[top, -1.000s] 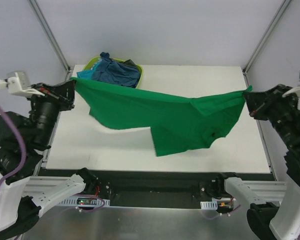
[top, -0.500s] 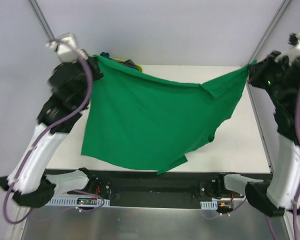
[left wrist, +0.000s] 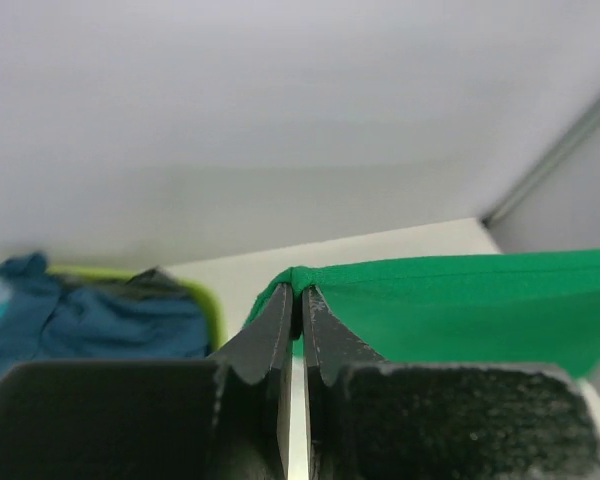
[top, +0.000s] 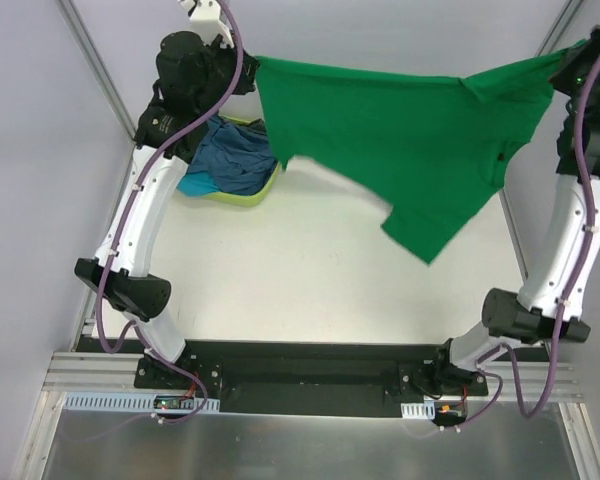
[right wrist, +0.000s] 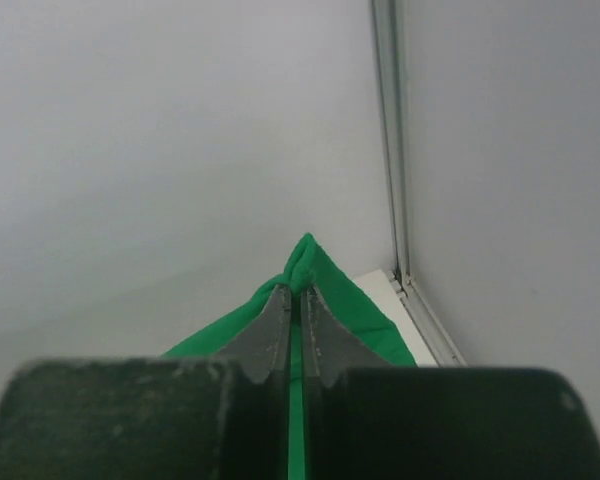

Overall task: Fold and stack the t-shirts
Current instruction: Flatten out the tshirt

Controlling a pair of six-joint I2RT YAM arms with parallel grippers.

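Note:
A bright green t-shirt [top: 400,140] hangs stretched in the air between my two grippers, high above the table. My left gripper [top: 252,72] is shut on its left corner, seen pinched between the jaws in the left wrist view [left wrist: 298,288]. My right gripper [top: 562,60] is shut on its right corner, also seen in the right wrist view [right wrist: 300,278]. The shirt's lower part droops to a point over the table's right half. Blue, turquoise and dark shirts [top: 228,160] lie piled in the lime-green basket [top: 242,196].
The basket stands at the table's back left, under my left arm. The white table [top: 280,270] is walled on three sides, with metal corner posts [top: 95,75] at the back. Both arms are raised high and extended.
Both arms have moved back, carrying the green shirt through the air. The shirt now hangs further back, and the basket is uncovered.

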